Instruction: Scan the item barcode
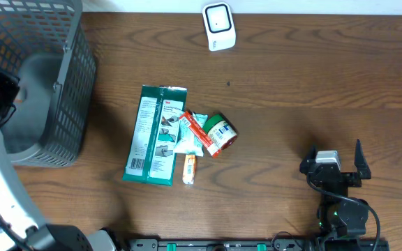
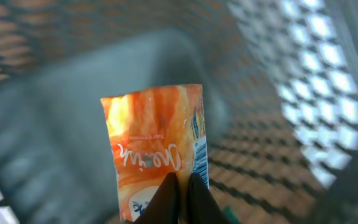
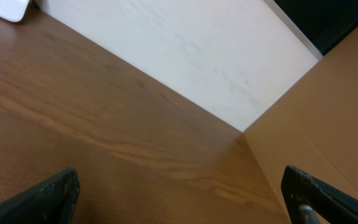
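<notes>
Far left: grey mesh basket point(image 1: 61, 70). The left gripper point(image 2: 180, 190) is inside it, jaws fully closed, pinching the lower edge of the orange packet point(image 2: 154, 143), so the item to scan is in hand above the basket floor. The packet looks like thin, glossy film. There is a blue-and-white strip along its right edge, but the wrist view is too blurred to confirm a barcode. Centre of the table point(image 1: 292, 84): a loose pile made up of a green packet point(image 1: 155, 136), a round green-and-red tin point(image 1: 220, 134) and a small orange tube point(image 1: 189, 169), all touching or just beside one another. Top centre, well apart from the pile: a white device point(image 1: 219, 26), judged to be the scanner. Right: the right gripper point(image 1: 335, 162) is parked well above the table near its edge, jaws wide apart, holding nothing. Step in hand, judged: carry the packet out of the basket to the pile on the table. To do it well, lift straight up clear of the mesh wall before travelling. Keep the pinch firm, since film may slip or fold. Lay it down flat beside the other items.
</notes>
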